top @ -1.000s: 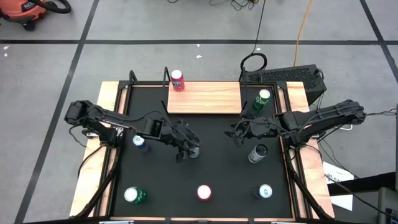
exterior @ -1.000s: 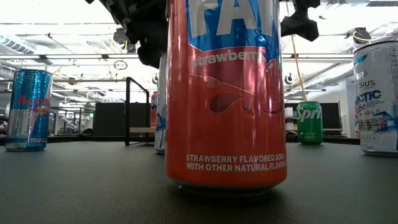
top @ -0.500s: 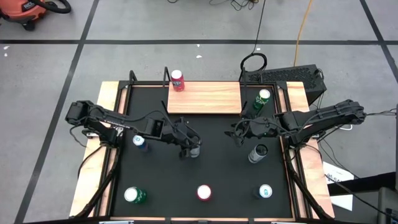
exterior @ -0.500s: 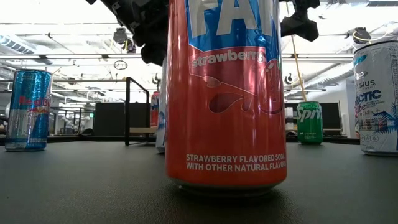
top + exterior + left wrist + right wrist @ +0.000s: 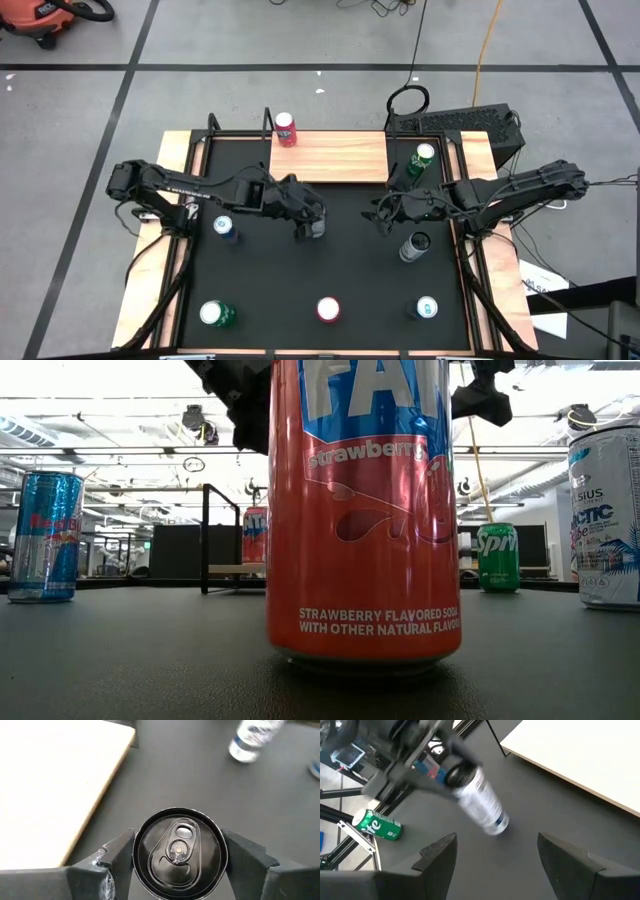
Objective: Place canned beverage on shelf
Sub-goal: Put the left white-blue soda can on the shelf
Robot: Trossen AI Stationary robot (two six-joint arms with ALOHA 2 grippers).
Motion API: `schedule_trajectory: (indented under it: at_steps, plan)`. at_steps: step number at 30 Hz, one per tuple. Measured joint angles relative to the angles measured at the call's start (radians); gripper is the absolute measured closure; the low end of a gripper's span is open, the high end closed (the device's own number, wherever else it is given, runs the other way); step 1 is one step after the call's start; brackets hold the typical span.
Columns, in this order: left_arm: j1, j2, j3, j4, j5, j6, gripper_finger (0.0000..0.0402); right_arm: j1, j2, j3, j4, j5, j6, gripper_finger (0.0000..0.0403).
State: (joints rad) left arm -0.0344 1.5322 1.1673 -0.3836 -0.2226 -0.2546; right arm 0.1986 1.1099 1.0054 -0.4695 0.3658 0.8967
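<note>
From above, going left to right: my left hand (image 5: 312, 226) reaches over the middle of the black bench (image 5: 350, 285), clamped on a silver-and-blue can (image 5: 314, 228) just short of the front edge of the shelf (image 5: 330, 157). Seen from my left wrist, my two fingers (image 5: 116, 857) press the can's opposite sides just below its rim, with the pull-tab lid facing up between them. In the right wrist view the can looks lifted and tilted, though I cannot tell for sure whether it is clear of the bench. A red can (image 5: 286, 129) already stands at the shelf's far left corner.

Further right, my right hand (image 5: 382, 216) waits with its fingers apart, holding nothing, beside a green can (image 5: 422, 157) and a grey can (image 5: 414, 245).

I judge the can rigid while sealed but thin-walled and smooth, so it could slip or dent. A firm, moderate squeeze high on the sides seems right, keeping it upright for the shelf.
</note>
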Motion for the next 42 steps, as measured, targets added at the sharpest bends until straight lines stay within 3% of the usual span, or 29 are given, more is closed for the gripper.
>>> schedule_trajectory:
  at_steps: [13, 21, 36, 42]
  plan:
    - [0.271, 0.0, 0.174, -0.083, -0.057, 0.009, 0.016, 0.0, 0.0, 0.0, -0.032, -0.002, 0.005, 0.0138]
    - [0.418, 0.014, 0.181, -0.09, -0.095, 0.0, 0.016, 0.001, 0.0, 0.0, -0.032, 0.003, 0.017, 0.0138]
    - [0.447, 0.12, 0.183, -0.081, -0.094, 0.007, 0.0159, 0.0, 0.0, 0.0, -0.037, 0.032, 0.077, 0.0138]
    - [0.447, 0.12, 0.184, -0.074, -0.051, 0.06, 0.0131, 0.0, 0.0, 0.0, -0.038, 0.033, 0.089, 0.0138]
